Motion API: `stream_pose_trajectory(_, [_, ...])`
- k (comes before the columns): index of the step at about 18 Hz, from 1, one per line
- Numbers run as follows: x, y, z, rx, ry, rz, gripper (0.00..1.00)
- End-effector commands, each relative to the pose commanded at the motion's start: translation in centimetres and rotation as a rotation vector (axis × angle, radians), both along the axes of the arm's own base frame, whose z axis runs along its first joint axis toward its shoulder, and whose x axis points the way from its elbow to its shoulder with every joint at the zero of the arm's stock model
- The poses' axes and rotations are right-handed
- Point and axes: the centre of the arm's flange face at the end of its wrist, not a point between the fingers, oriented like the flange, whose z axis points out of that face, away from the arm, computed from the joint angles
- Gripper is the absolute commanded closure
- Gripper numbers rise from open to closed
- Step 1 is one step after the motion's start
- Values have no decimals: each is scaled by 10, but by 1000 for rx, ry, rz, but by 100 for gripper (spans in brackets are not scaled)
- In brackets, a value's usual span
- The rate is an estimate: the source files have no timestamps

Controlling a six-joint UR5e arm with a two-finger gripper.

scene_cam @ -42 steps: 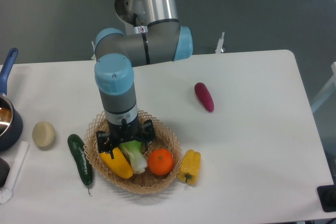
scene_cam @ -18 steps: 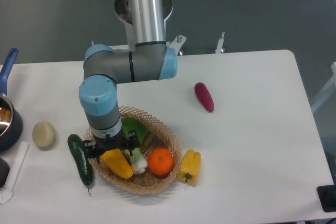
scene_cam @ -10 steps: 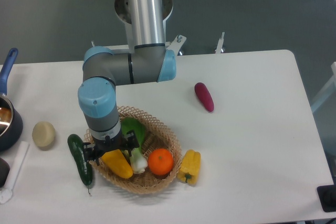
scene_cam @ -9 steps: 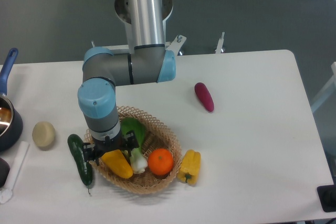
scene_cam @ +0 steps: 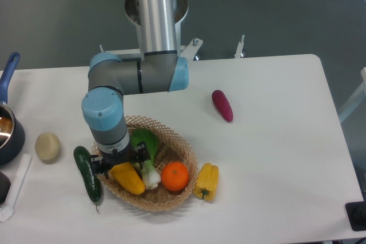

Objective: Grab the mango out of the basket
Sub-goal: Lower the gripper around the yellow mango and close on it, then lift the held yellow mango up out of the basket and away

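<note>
The hand (scene_cam: 117, 163) hangs over the upper end of the mango (scene_cam: 128, 178) in the basket (scene_cam: 177, 147); its fingers straddle it, whether gripping I cannot tell; the orange (scene_cam: 174, 176) lies to its right.

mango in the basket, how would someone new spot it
Find the round wicker basket at the table's front left. The mango lies at its left side, under the gripper: a smooth, elongated yellow-orange oval, unlike the round orange.
</note>
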Motion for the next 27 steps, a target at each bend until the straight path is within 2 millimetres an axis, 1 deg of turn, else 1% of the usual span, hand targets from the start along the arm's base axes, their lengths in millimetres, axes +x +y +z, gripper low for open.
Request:
stream_pose_trajectory(6, [0,2,-4,-5,-1,-1,0])
stream_pose_trajectory(7, [-1,3,-4,-3,-2,-2,2])
stream_pose_trajectory(8, [-1,4,-3,-1,-1,-2,9])
stream_pose_trajectory(10, [0,4,0,3,4,-3,29])
stream_pose_trajectory(13, [-1,7,7,16,9,-3,37])
stream_pose_trajectory(15, [-2,7,9,18,12,-3,51])
stream_pose_trajectory(16, [-2,7,10,18,14,-3,53])
stream_pose_trajectory(18, [-3,9,22,36,26,-5,57])
stream_pose_trajectory(19, [-4,10,29,46,33,-5,60])
stream_pose_trajectory(22, [-5,9,47,68,52,-37,60])
stream_pose_trajectory(24, [-4,5,68,77,94,-102,60])
stream_pose_trajectory(25, [-9,-1,79,66,138,-139,60])
stream_pose_trajectory(26, [-16,-6,84,42,177,-190,60])
stream_pose_trajectory(27, [-38,-14,89,6,220,-266,60])
